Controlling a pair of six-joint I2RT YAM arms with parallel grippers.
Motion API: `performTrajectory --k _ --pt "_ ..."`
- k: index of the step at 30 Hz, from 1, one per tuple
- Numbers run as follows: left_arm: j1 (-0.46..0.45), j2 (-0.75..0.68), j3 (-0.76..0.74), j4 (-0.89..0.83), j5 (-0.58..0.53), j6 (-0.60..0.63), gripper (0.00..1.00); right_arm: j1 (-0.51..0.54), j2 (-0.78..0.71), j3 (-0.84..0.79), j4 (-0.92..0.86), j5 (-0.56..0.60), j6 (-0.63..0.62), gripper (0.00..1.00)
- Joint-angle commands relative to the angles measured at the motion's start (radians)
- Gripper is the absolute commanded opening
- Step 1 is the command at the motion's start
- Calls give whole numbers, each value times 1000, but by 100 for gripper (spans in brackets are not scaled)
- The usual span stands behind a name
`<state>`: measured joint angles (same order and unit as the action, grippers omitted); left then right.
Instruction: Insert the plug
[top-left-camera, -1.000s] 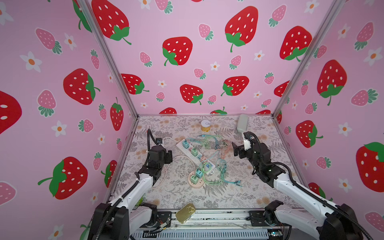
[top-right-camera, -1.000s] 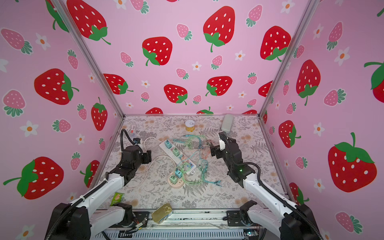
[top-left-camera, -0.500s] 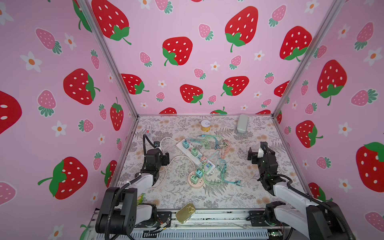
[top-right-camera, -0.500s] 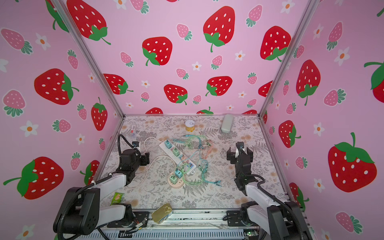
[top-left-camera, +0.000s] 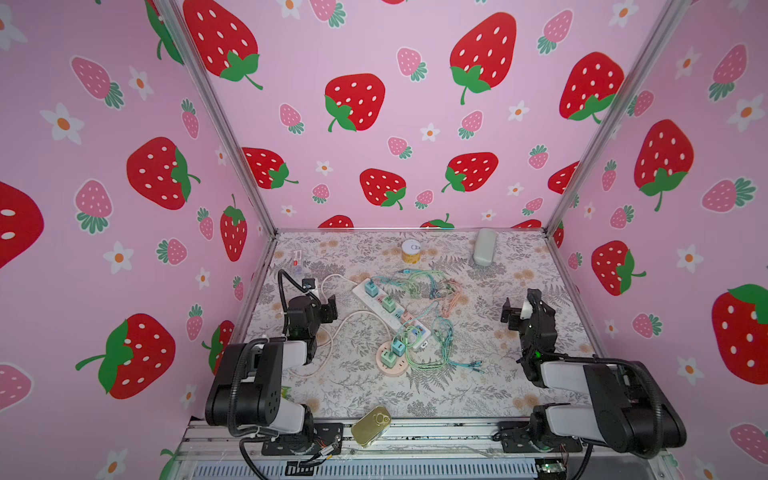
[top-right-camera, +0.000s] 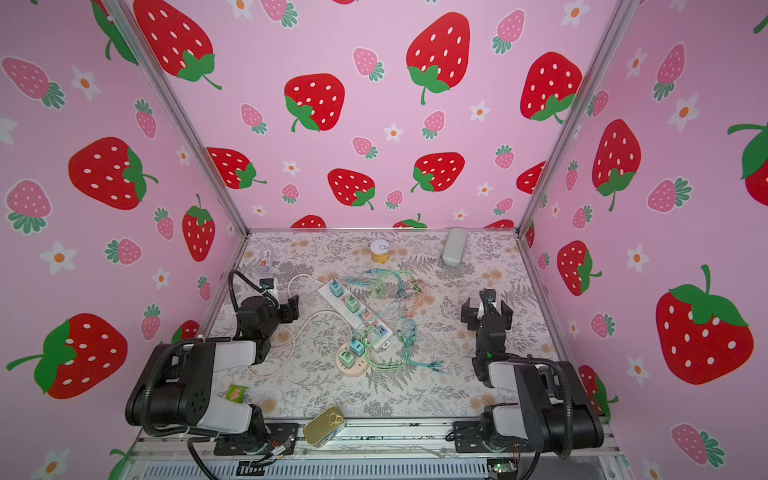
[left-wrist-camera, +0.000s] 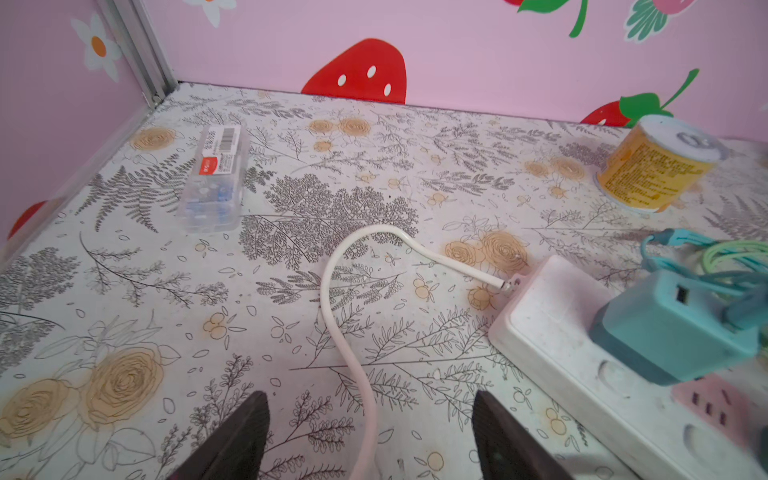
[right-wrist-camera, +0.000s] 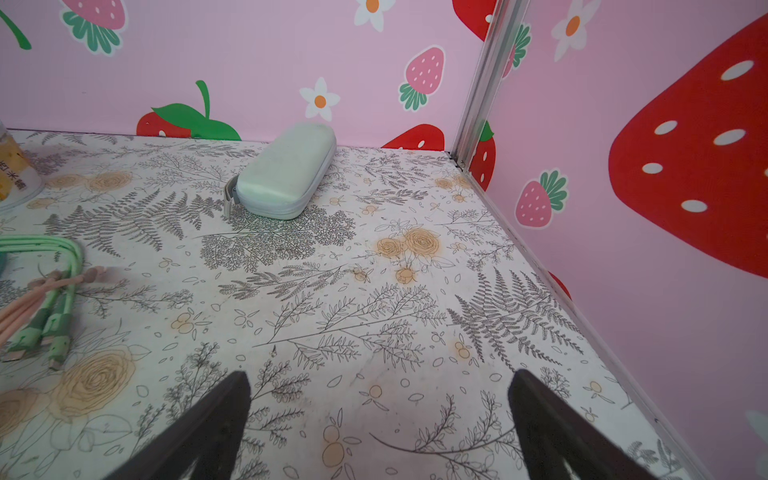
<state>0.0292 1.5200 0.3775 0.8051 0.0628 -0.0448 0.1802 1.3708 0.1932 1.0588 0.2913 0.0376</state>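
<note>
At the left of both top views our left gripper (top-left-camera: 321, 297) hangs low over the floral table (top-left-camera: 478, 395). Its jaws stand well apart and hold nothing. In the left wrist view the white cord (left-wrist-camera: 332, 291) runs along the table under the gap between its fingers (left-wrist-camera: 245, 428). Up and left of it a small clear box (top-left-camera: 297, 258) lies near the wall. In the centre we see the white power strip (top-left-camera: 379, 296) lying aslant, with a teal plug (top-left-camera: 370, 286) seated at its far end and a green plug (top-left-camera: 389, 304) next along. Just below the strip, a round pink socket base (top-left-camera: 395, 369) carries a second teal plug (top-left-camera: 398, 347) and a second green plug (top-left-camera: 388, 357). A tangle of green, teal and pink cables (top-left-camera: 432, 286) spreads to the right of the strip. A yellow can (top-left-camera: 411, 251) and a pale green case (top-left-camera: 483, 247) sit near the back wall, and a gold tin (top-left-camera: 371, 426) rests at the bottom centre. At the right, well apart from the strip, our right gripper (top-left-camera: 524, 309) is spread wide and empty; its fingers (right-wrist-camera: 224, 415) frame bare table.
</note>
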Motion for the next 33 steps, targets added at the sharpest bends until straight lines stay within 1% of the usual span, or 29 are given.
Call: performTrajectory --k 1,3,5,6,7,8,9,11,18,33 --pt "5 10 7 66 18 26 80 -18 57 28 149 -55 -43 99" --pt "6 18 16 66 -6 14 81 -21 120 11 244 -70 -46 99" --pt "7 24 54 0 -39 0 81 -22 198 3 326 -86 -58 99" --pt "8 31 73 -26 -38 -1 82 -22 221 8 362 -81 -58 99" --pt "6 32 83 -50 -28 9 82 -22 204 32 273 -92 -63 99" --pt "4 32 79 -40 -26 7 82 -24 194 60 205 -99 -58 99" --pt "5 31 81 -47 -26 9 82 -26 208 62 232 -101 -55 99" --pt "5 34 84 -51 -27 8 85 -47 203 77 185 -113 -34 99" --pt "6 34 84 -50 -27 7 93 -56 203 77 189 -126 -30 99" --pt "6 32 80 -45 -26 8 93 -57 202 74 193 -126 -30 99"
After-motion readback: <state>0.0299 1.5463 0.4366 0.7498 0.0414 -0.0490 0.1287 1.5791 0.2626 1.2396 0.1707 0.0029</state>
